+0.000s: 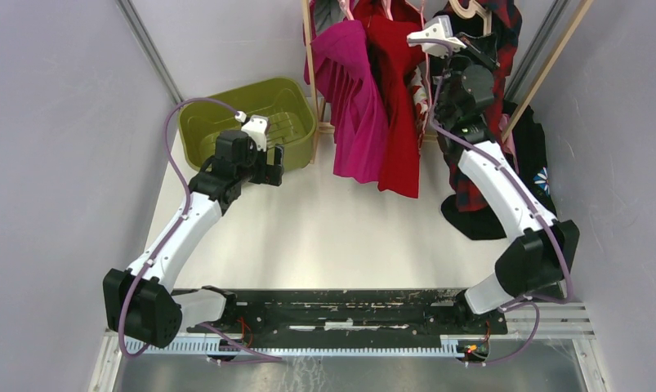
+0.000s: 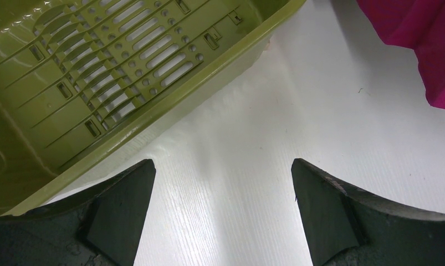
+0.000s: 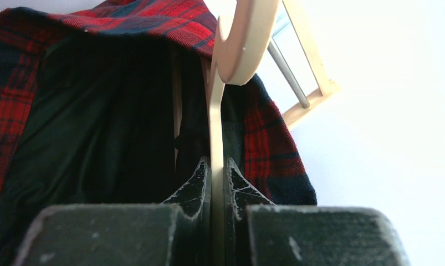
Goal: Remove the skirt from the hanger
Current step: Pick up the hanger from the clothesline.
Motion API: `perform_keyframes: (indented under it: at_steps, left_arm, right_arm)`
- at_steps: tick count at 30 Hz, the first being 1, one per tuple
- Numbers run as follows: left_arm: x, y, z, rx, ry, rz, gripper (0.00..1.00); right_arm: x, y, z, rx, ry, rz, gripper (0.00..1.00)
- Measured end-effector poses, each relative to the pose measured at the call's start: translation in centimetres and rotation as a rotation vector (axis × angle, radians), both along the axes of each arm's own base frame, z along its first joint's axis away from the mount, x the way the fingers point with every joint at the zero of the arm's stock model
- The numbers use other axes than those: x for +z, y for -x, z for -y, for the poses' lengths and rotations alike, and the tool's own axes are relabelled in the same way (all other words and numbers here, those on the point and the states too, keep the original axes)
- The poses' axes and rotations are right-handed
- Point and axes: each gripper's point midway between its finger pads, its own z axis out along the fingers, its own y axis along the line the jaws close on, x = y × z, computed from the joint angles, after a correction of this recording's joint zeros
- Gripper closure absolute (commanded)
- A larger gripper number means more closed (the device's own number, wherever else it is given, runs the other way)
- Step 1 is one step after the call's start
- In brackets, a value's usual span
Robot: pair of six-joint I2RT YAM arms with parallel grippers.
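A red and navy plaid skirt (image 1: 504, 49) hangs on a pale wooden hanger (image 1: 468, 10) at the rack's right end; it also shows in the right wrist view (image 3: 153, 22). My right gripper (image 3: 216, 166) is shut on the thin flat body of the hanger (image 3: 231, 50), whose hook curves up above the fingers. The dark inside of the skirt (image 3: 98, 122) lies to the left of the fingers. My left gripper (image 2: 223, 188) is open and empty, low over the white table beside the green basket (image 2: 87, 83).
A magenta skirt (image 1: 353, 90) and a red garment (image 1: 398, 98) hang left of the plaid one on the wooden rack (image 1: 310, 57). The green basket (image 1: 206, 122) stands at the back left. Dark cloth (image 1: 471, 216) lies on the table by the right arm.
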Motion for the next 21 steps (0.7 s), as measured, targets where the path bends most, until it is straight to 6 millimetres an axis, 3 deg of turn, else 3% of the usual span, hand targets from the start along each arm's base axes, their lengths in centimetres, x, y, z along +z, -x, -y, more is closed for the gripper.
perform_keyframes:
  at_steps: [6, 15, 21]
  left_arm:
    - [0.6, 0.0, 0.2, -0.009, 0.006, 0.001, 0.06]
    - [6.6, -1.1, 0.8, -0.025, 0.046, 0.108, 0.06]
    - [8.8, -1.1, 1.7, -0.075, 0.071, 0.142, 0.09]
  right_arm:
    - [-1.4, 3.3, 0.8, 0.025, -0.108, -0.039, 0.99]
    - [-3.9, 11.1, 1.8, 0.136, -0.521, -0.109, 0.99]
    - [-3.6, 15.9, 0.6, 0.278, -0.703, -0.173, 0.99]
